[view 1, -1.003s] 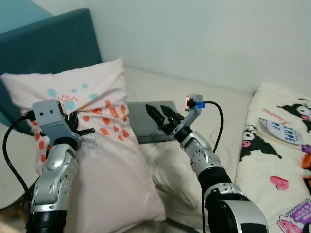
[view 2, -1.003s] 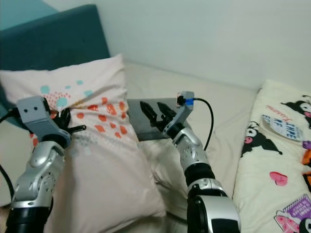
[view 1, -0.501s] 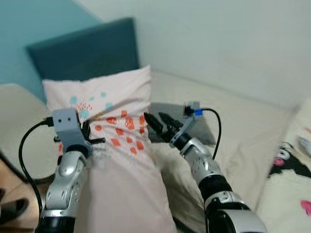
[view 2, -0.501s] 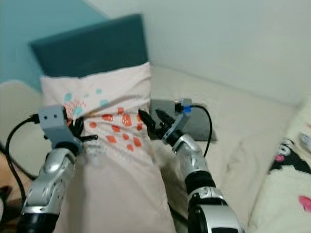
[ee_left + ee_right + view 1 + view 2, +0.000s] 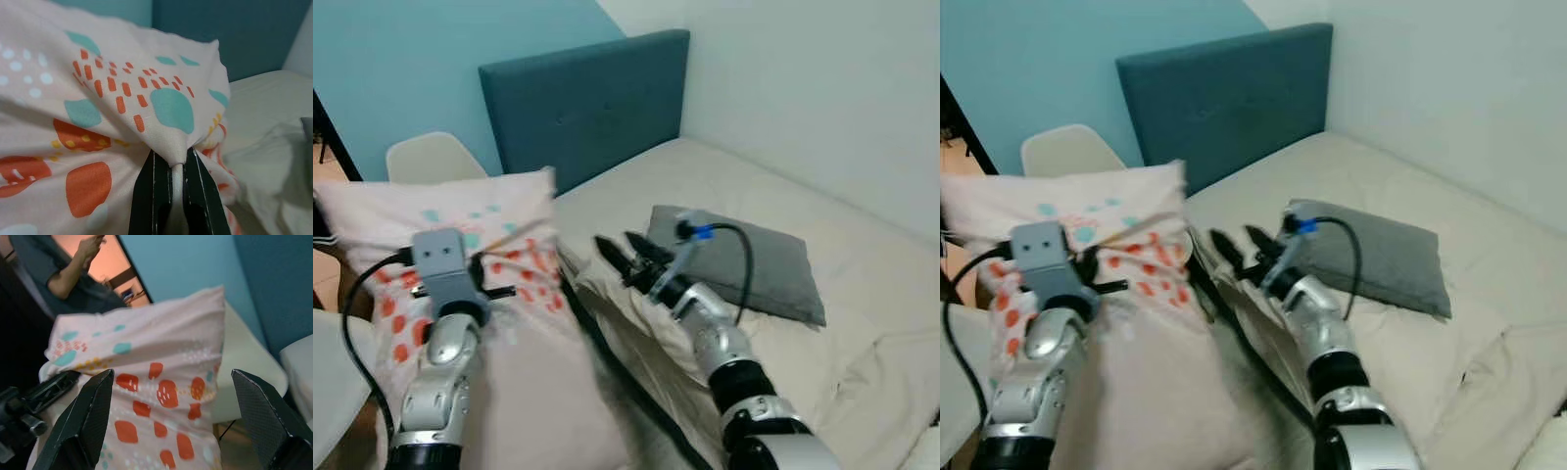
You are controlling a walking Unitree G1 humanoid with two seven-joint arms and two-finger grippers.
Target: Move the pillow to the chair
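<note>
One pillow [image 5: 460, 284], pale pink with orange and teal patches, fills the lower left of the head view, lifted off the bed [image 5: 783, 225] and hanging beside its edge. The left gripper [image 5: 171, 188] has its two black fingers pinched tight on a fold of the pillowcase, as the wrist view shows plainly. The right gripper [image 5: 631, 259] sits in the middle of the frame with its fingers spread wide, holding nothing, just beside the pillow's right edge. Behind the pillow, at upper left, the rounded back of a white chair [image 5: 435, 157] stands against the teal wall, beside the dark blue headboard [image 5: 587, 103]. A grey pillow [image 5: 754, 259] lies on the bed at centre right. A person [image 5: 73, 274] shows in the right wrist view beyond the pillow.

My worry is that pinch: only a thin bit of cloth carries the whole weight, so a swing toward the chair could pull the fold free and drop the pillow on the floor.
</note>
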